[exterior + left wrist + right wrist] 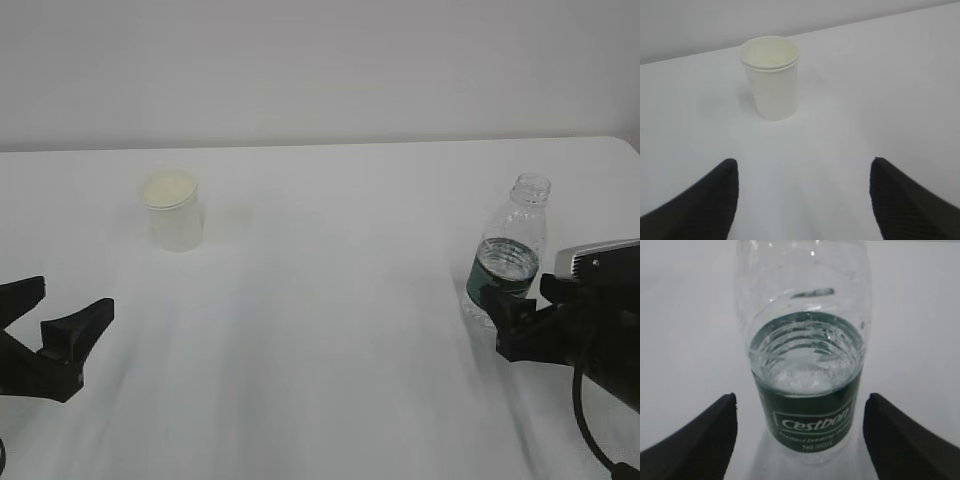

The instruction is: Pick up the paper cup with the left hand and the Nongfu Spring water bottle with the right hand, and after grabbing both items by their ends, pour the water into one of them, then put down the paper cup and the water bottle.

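The white paper cup (172,210) stands upright at the back left of the table; in the left wrist view the paper cup (771,77) is well ahead of the fingers. My left gripper (72,298) (804,162) is open and holds nothing. The capless water bottle (508,250) with its dark green label stands upright on the right. In the right wrist view the water bottle (807,365) fills the centre, with water (807,370) up to just above the label's top. My right gripper (515,318) (800,396) is open, fingertips just short of the bottle's lower part.
The white table (330,330) runs to a pale wall at the back. Its right back corner (625,140) shows. Nothing else stands between the cup and the bottle.
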`<action>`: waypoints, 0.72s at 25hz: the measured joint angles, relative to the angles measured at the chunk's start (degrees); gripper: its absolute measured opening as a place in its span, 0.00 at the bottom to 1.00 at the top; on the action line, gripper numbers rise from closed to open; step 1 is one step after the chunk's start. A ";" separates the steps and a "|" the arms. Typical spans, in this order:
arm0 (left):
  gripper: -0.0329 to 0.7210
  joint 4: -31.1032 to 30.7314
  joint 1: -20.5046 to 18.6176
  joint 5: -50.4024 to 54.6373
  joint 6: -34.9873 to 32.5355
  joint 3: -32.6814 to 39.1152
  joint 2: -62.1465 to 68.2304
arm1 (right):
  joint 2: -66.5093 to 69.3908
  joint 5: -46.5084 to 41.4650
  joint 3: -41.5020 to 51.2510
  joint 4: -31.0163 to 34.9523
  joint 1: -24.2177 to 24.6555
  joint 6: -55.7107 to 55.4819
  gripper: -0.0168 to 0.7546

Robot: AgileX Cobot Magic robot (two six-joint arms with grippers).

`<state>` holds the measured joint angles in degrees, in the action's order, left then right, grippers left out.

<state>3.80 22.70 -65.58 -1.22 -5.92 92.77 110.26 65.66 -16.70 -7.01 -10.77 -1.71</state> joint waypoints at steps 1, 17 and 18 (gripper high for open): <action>0.83 0.00 0.00 0.00 0.00 0.00 0.00 | 0.23 0.00 -0.48 0.00 0.00 0.00 0.78; 0.83 0.00 0.00 0.00 0.00 0.00 0.00 | 6.31 0.00 -7.36 0.00 0.00 0.00 0.78; 0.83 0.00 0.00 0.00 0.00 0.00 0.00 | 6.70 0.00 -7.78 0.00 0.00 0.00 0.78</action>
<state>3.80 22.70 -65.58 -1.22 -5.92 92.77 116.96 65.66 -24.48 -7.01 -10.77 -1.71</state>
